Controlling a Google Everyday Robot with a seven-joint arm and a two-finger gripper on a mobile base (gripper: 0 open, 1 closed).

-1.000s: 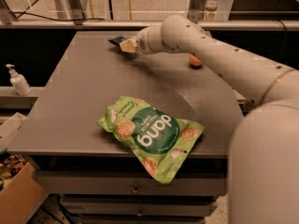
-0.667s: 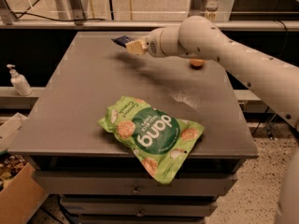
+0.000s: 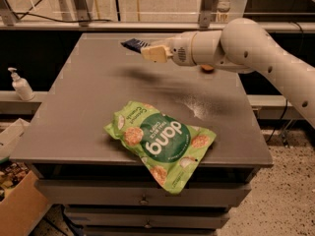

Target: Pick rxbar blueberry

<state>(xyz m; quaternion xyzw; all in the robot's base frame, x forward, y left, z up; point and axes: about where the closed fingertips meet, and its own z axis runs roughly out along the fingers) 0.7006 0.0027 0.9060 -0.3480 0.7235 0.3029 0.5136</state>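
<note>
The rxbar blueberry point(image 3: 133, 44), a small flat bar in a dark navy wrapper, is held in the air above the far part of the grey table point(image 3: 88, 107). My gripper point(image 3: 147, 51) is shut on its right end, with cream-coloured fingers point(image 3: 156, 53) clamped over it. The white arm reaches in from the right. A dark shadow lies on the table under the bar and the arm.
A large green "dang" chip bag point(image 3: 161, 141) lies at the table's front edge, partly hanging over it. An orange ball point(image 3: 207, 69) shows just under the arm. A soap pump bottle point(image 3: 20, 85) stands on a ledge at the left. Drawers are below the tabletop.
The gripper has lifted the bar up off the far table surface and carried it slightly right. The arm has swung higher. The green bag has not moved.
</note>
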